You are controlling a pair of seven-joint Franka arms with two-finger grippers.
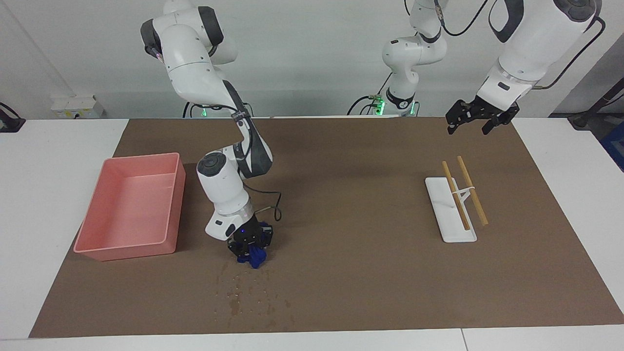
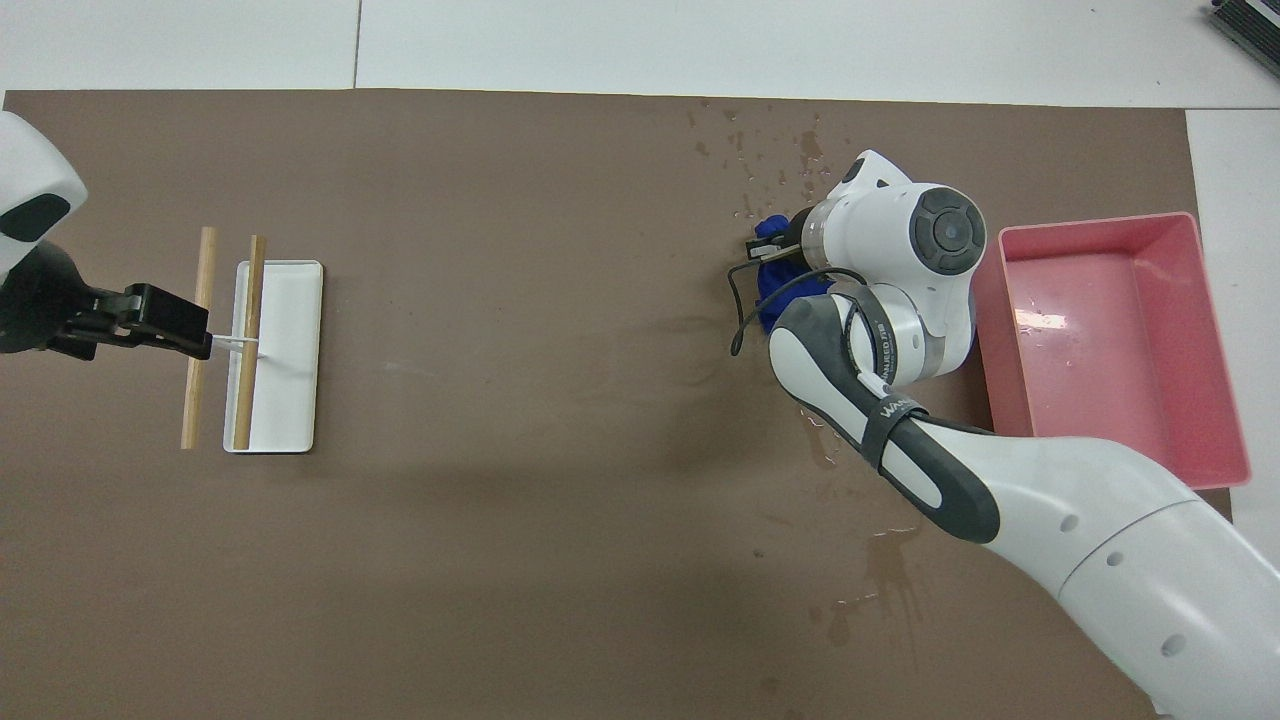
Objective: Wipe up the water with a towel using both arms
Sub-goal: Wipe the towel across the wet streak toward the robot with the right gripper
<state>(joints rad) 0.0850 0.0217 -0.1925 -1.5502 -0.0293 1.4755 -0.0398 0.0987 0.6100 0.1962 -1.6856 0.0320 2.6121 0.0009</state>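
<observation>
White table (image 1: 53,161) against a pale wall, covered by a brown mat (image 1: 351,204).

Nearest the robots: left gripper (image 1: 477,122), raised over the mat's edge at the left arm's end, jaws spread wide, nothing in them. This arm waits.

Next out, at the left arm's end: white stand (image 1: 449,210) flat on the mat, two wooden sticks (image 1: 464,191) held up above it lengthwise side by side, a thin white clip between them.

At the right arm's end, about as near: pink tray (image 1: 127,249), open side up, on the mat's edge. A few water drops glint on its floor in the overhead view.

Just beside the tray, toward the middle: right gripper (image 1: 250,252), pointing down, jaws nearly closed on the towel (image 1: 254,258). The towel is a bunched blue wad, hanging from the fingertips and reaching the mat.

Farther out, just past the towel: scattered water drops (image 1: 248,292) darkening the mat, running toward its outer edge.

Overhead also shows wet streaks (image 2: 880,570) on the mat nearer the robots, alongside the right arm.
</observation>
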